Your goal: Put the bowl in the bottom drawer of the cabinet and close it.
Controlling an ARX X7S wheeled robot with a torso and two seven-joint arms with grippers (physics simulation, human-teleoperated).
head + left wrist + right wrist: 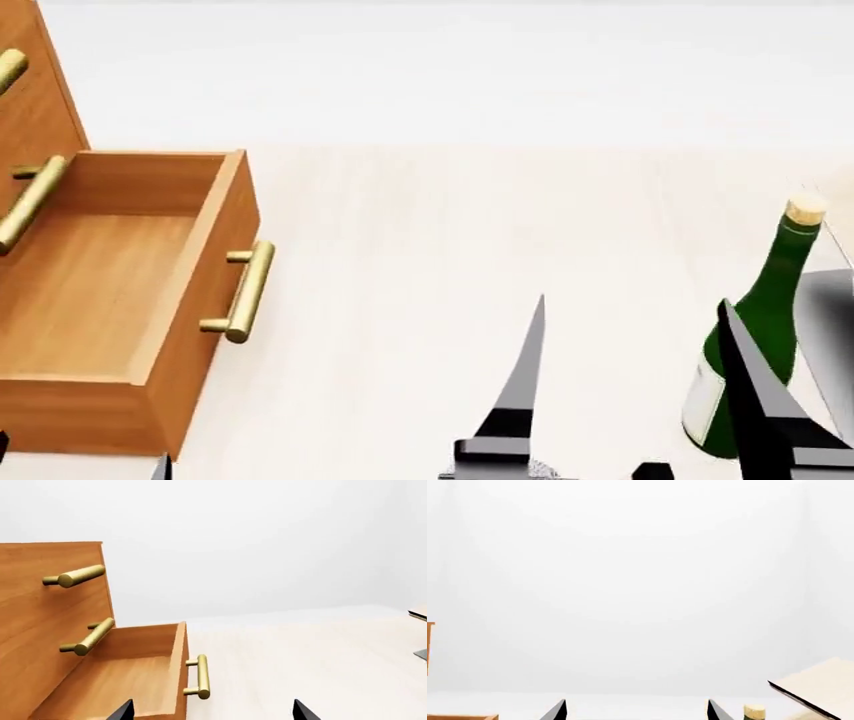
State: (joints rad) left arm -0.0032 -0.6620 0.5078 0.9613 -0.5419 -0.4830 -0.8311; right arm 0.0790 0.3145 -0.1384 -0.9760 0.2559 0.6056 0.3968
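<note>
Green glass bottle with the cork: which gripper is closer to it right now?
Right. The right gripper has one of its black fingers overlapping the green glass bottle in the head view. The left gripper faces the open orange-brown wooden drawer, across the table.

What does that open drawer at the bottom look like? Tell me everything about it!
The bottom drawer is a shallow orange-brown box that looks like wood, with plain grain on its floor and walls. It is pulled out of the cabinet and stands open, and nothing shows inside it. On its front sits a brass bar handle, held on by two short posts. It sticks out over the pale table. Neither gripper touches it, and only the edge of the bowl is in view.
</note>
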